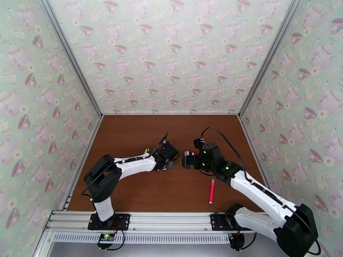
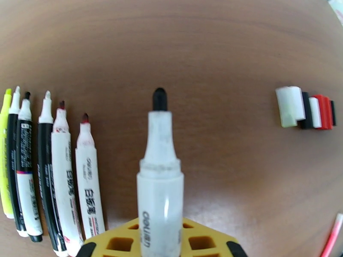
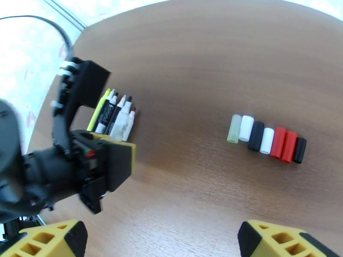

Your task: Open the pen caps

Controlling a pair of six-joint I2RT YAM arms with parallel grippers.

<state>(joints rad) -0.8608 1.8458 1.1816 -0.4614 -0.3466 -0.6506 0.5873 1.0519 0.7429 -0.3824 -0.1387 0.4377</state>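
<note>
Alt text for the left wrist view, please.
The left tool grips an uncapped white marker with a black tip, pointing away over the brown table. Six more uncapped pens lie side by side at the left, a row of loose caps lies at the right, and a pink pen shows at the bottom right corner.

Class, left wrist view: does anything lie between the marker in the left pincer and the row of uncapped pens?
Nothing visible: only bare table separates the marker from the row of pens.

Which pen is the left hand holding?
The white-barrelled pen with the black tip; six others lie in a row on the table, the pink one apart.
</note>
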